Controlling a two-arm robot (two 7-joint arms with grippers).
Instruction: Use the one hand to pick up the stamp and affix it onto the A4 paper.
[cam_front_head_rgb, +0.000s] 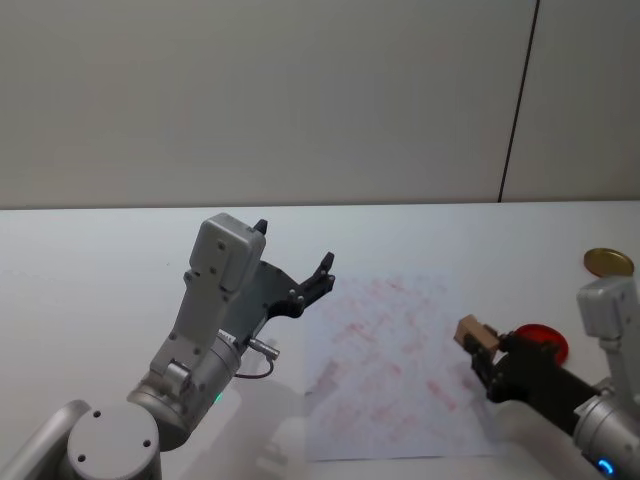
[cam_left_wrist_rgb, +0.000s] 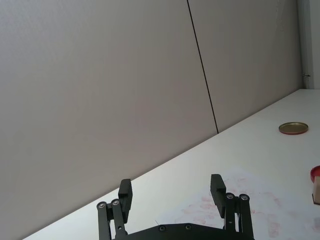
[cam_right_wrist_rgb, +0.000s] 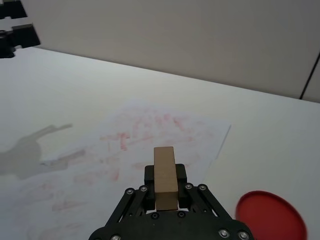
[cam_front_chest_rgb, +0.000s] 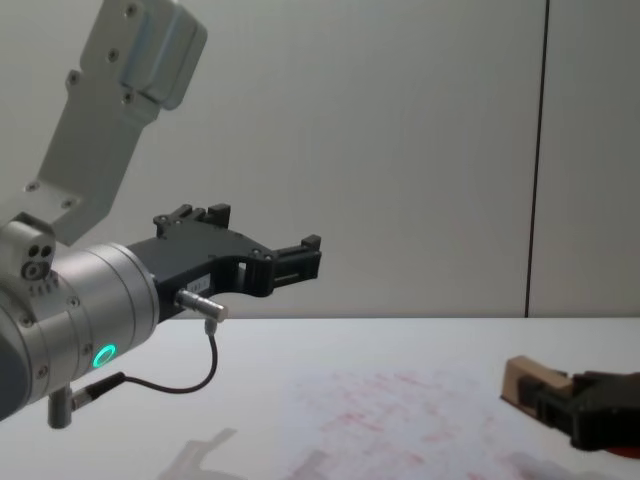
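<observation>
Fingers (cam_right_wrist_rgb: 150, 175) of right gripper (cam_right_wrist_rgb: 165, 176) pinch stamp (cam_right_wrist_rgb: 164, 160), held over paper's (cam_front_head_rgb: 385, 370) right edge, near red disc (cam_front_head_rgb: 541, 342). Left gripper (cam_left_wrist_rgb: 171, 186) spread, raised at left. Risk: stamp lands tilted, prints partly, or slips off-edge onto counter (cam_front_head_rgb: 100, 260).

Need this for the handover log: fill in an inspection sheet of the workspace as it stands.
Surface: white table, mostly bare.
Job's things: stamp gripped by the right gripper, over the right edge of the A4 paper, which lies flat and bears red marks.
Clutter: red disc on the table right of the paper; gold round lid farther back.
Grippers: right gripper shut on the stamp; left gripper raised left of the paper, fingers open, empty.
Cables: thin black cable looped under the left wrist.
Surroundings: grey wall with a dark vertical seam.
</observation>
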